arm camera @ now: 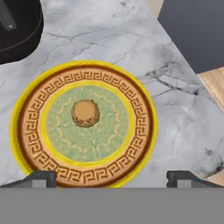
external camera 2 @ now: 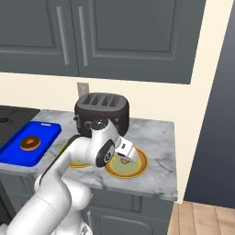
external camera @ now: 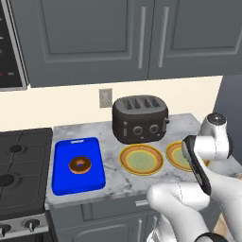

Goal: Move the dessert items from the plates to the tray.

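Worktop (external camera: 189,124) of grey-veined marble spans the middle of the left base view, with a black stovetop (external camera: 21,165) at its left edge. Dark toaster (external camera: 140,119) stands at the back, centre frame. Blue tray (external camera: 78,165) lies lower left of the toaster, just beside the stovetop; the donut (external camera: 80,165) sits at its middle, glazed side up. Left plate (external camera: 141,159) lies in front of the toaster with nothing on it. Right plate (external camera: 178,155) is at the right of the frame, partly hidden by the arm's wrist.

In the right base view the right plate (external camera 2: 137,165) lies centre frame near the worktop's front edge, the arm's hand directly above it. In the hand view this plate (arm camera: 35,127) takes up the middle, and the small pastry lump (arm camera: 85,113) rests on its green centre. Gripper (arm camera: 111,178) hangs over the plate's near rim, fingertips (arm camera: 41,177) set wide apart at the bottom corners of the frame, released, clasping nothing, clear of the lump.
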Robot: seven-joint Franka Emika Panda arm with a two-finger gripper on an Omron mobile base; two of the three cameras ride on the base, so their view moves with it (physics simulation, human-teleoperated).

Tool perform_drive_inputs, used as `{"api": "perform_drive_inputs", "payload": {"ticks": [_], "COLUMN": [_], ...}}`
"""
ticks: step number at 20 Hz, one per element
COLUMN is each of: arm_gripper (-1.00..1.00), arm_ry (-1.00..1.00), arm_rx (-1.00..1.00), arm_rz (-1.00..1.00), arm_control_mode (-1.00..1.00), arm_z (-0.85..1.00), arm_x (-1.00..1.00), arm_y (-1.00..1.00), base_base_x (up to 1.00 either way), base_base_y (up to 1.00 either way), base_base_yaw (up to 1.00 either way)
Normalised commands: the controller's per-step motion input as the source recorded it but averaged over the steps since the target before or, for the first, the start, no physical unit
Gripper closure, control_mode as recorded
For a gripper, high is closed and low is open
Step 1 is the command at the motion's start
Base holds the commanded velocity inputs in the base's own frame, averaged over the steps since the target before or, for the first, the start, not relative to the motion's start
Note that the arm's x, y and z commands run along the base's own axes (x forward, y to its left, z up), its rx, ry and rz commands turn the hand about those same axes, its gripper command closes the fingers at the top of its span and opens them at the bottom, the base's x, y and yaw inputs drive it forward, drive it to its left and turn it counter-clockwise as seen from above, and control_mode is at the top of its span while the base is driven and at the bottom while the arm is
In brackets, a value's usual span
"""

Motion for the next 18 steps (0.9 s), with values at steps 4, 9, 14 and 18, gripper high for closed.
{"api": "perform_drive_inputs", "payload": {"ticks": [4, 9, 14, 18], "arm_gripper": [-1.00, -1.00, -1.00, -1.00], "arm_ry": [0.03, 0.12, 0.23, 0.07], "arm_rx": [0.05, 0.15, 0.08, 0.00], "arm_rz": [0.12, 0.11, 0.07, 0.00], "arm_control_mode": [-1.00, -1.00, -1.00, -1.00], "arm_z": [-0.05, -0.11, -0.14, -0.15], "arm_x": [0.76, 0.64, 0.40, 0.00], "arm_y": [-0.38, -0.24, 0.01, 0.18], "base_base_x": [0.00, 0.00, 0.00, 0.00], "base_base_y": [0.00, 0.00, 0.00, 0.00], "base_base_yaw": [0.00, 0.00, 0.00, 0.00]}}
